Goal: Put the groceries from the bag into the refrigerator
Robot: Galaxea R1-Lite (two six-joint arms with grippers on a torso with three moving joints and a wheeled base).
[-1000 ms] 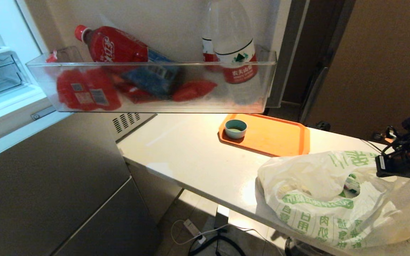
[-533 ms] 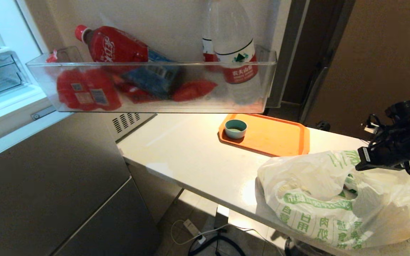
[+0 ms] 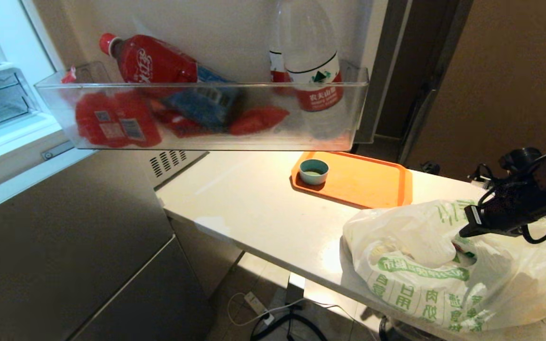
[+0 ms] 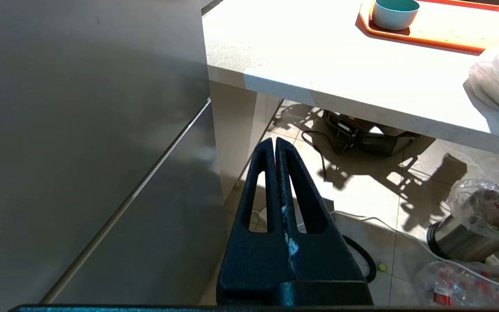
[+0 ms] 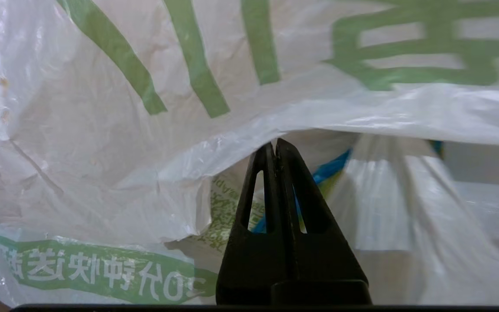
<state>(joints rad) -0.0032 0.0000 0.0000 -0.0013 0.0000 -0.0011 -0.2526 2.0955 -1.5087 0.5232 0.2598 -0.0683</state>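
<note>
Bag [image 3: 448, 270]: white crinkly plastic with green characters, sitting on the right end of the pale surface [image 3: 254, 203], its mouth gaping toward the upper right; a scrap of green-printed packaging is showing inside the opening

Right gripper [image 5: 274, 145]: reaching in from the right edge of the head view, its tip lying at the bag's mouth; in the right wrist view the fingers are pressing together with nothing between them, pointing under the bag's upper flap; a yellow-green pack [image 5: 223, 212] with a blue edge is lying just behind them inside the bag

Left gripper [image 4: 274, 145]: hanging low beside the refrigerator, well apart from the bag, fingers pinching together on nothing, pointing toward the tiled floor under the surface

Refrigerator [image 3: 64, 246]: grey steel lower doors filling the left of the head view, upper door standing open, white interior showing at far left

Door shelf [image 3: 202, 116]: clear bin carrying a red bottle [image 3: 152, 59] leaning over, red and blue packets, and an upright clear water bottle [image 3: 313, 80] with a red label

Orange tray [image 3: 358, 180]: lying on the surface beyond the bag, a small teal cup [image 3: 313, 171] standing in its left corner
</note>
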